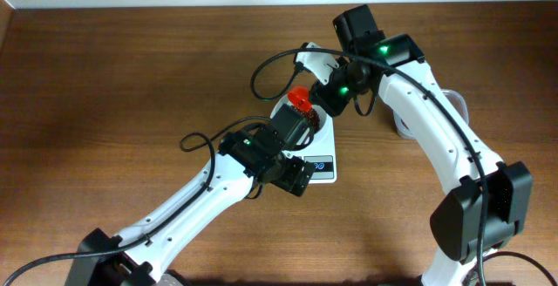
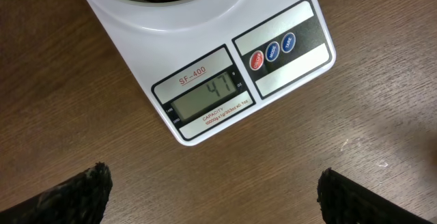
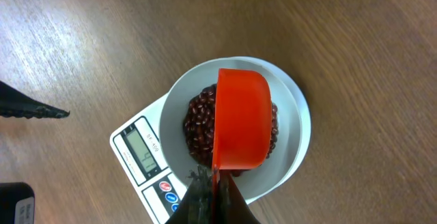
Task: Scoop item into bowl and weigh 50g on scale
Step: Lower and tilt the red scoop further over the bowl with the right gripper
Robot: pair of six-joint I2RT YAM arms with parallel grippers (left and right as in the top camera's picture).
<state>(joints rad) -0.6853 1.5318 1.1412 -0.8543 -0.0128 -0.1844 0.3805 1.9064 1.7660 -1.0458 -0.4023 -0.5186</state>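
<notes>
A white scale (image 2: 205, 80) lies on the wooden table, and its display (image 2: 208, 103) shows 47. The white bowl (image 3: 290, 121) stands on it with a heap of dark red-brown beans (image 3: 198, 121) inside. My right gripper (image 3: 215, 197) is shut on the handle of a red scoop (image 3: 242, 118), which hangs tipped on its side over the beans. From overhead the scoop (image 1: 300, 99) sits above the scale (image 1: 324, 171). My left gripper (image 2: 212, 197) hovers wide open and empty over bare table just in front of the display.
A clear container (image 1: 403, 129) stands to the right, mostly hidden behind my right arm (image 1: 436, 138). One left fingertip (image 3: 34, 108) shows at the left edge of the right wrist view. Black cables loop above the scale.
</notes>
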